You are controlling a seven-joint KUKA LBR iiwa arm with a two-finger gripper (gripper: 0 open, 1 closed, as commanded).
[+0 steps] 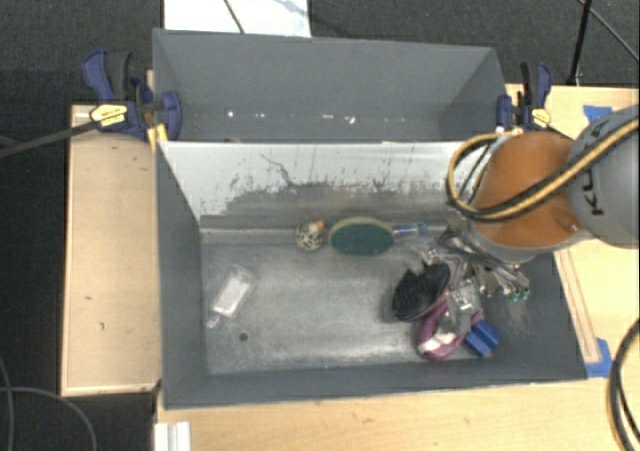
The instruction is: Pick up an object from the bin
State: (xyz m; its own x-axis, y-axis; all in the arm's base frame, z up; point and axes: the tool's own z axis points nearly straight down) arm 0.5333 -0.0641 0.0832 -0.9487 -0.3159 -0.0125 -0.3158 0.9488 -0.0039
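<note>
My gripper (462, 284) is low in the bin's right part, under the arm's orange cover. It stands right over a small cluster of things. A black rounded thing (413, 293) lies just to its left, touching or nearly touching it. A purple and white thing (437, 336) lies directly below it, toward the front wall. A blue block (482, 339) sits beside the purple one, to the right. I see nothing clearly held by the gripper.
A dark green oval brush (360, 237) with a blue handle lies along the back wall, with a small speckled ball (312, 235) to its left. A clear plastic piece (228, 294) rests on the left floor. Bare floor lies between it and the cluster.
</note>
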